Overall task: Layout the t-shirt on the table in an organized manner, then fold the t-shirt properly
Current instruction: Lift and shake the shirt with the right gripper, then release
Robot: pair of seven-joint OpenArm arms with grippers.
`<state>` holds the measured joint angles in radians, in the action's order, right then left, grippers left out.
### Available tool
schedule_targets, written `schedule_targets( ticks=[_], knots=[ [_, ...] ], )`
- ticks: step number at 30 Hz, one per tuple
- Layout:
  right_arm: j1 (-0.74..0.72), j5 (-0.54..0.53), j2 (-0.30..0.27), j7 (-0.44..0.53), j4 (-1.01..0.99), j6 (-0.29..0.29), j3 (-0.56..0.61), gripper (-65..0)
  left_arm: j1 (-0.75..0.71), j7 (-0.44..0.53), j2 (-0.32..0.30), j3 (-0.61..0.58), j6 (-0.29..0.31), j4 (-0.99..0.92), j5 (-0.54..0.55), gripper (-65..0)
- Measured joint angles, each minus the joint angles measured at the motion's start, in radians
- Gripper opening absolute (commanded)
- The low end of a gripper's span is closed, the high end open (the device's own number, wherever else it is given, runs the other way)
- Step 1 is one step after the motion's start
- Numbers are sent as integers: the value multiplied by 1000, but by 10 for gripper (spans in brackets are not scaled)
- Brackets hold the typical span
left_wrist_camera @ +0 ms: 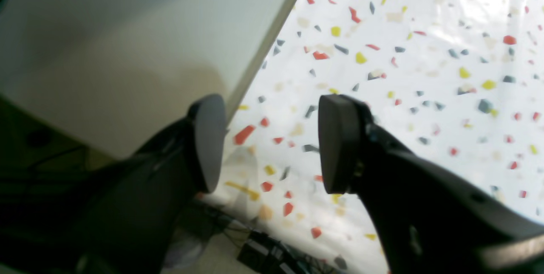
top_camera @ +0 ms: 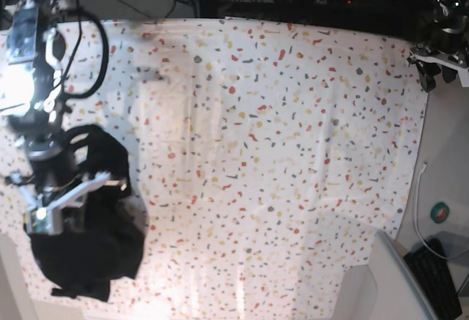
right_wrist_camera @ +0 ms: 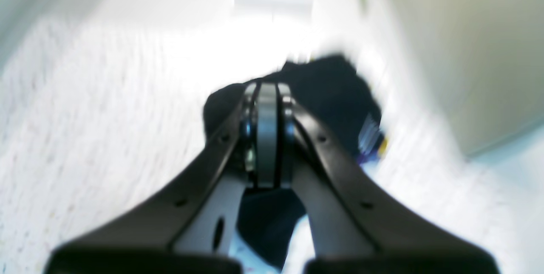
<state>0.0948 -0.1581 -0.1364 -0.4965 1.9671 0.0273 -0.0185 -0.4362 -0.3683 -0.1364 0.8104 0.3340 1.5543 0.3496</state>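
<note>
Black t-shirt (top_camera: pixel 91 243) hangs bunched from the right gripper (top_camera: pixel 62 203) at the table's (top_camera: pixel 293 151) near-left corner

Right gripper's jaws are pressed together on a fold of cloth; left gripper (left_wrist_camera: pixel 272 142) stands spread and empty, well apart. The fabric looks light, limp and sagging, so I'd pinch it at shoulder seams or hem corners

Right gripper (right_wrist_camera: pixel 267 95) at centre frame, jaws pressed together, black t-shirt (right_wrist_camera: pixel 331 91) bunched behind the tips and trailing off toward one o'clock. Purple-and-orange print showing at three o'clock of the fabric. Blurred white table (right_wrist_camera: pixel 85 117) all around.
</note>
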Motion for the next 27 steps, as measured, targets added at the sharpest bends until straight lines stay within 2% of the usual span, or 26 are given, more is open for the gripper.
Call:
schedule_targets(
  ticks=[2, 4, 13, 16, 19, 21, 24, 27],
  knots=[
    [82, -3, 22, 67, -24, -2, 76, -650, 1, 0, 0, -5, 4, -18, 0, -316],
    [105, -7, 24, 106, -39, -5, 176, -650, 2, -10, 0, -6, 4, -26, -3, -316],
    [-3, -7, 16, 120, -78, -8, 720, -650, 16, -2, -6, 2, 3, -36, -2, -316],
    [-65, -15, 19, 114, -78, -12, 814, -650, 19, -2, -3, 43, 8, -36, 2, -316],
    [-97, -17, 0, 122, -77, -16, 753, -650, 21, 6, -8, 92, -1, -57, 2, -316],
    [-96, -14, -59, 111, -63, -11, 653, -650, 20, 1, -10, 105, -3, -82, -5, -316],
    [-80, -14, -145, 103, 21, -5, 438, -650, 21, -2, -4, 116, 1, -96, -2, -316],
    [-69, -16, -177, 136, 48, -14, 170, -650, 21, 0, -3, 117, 6, -108, 1, -316]
  ],
)
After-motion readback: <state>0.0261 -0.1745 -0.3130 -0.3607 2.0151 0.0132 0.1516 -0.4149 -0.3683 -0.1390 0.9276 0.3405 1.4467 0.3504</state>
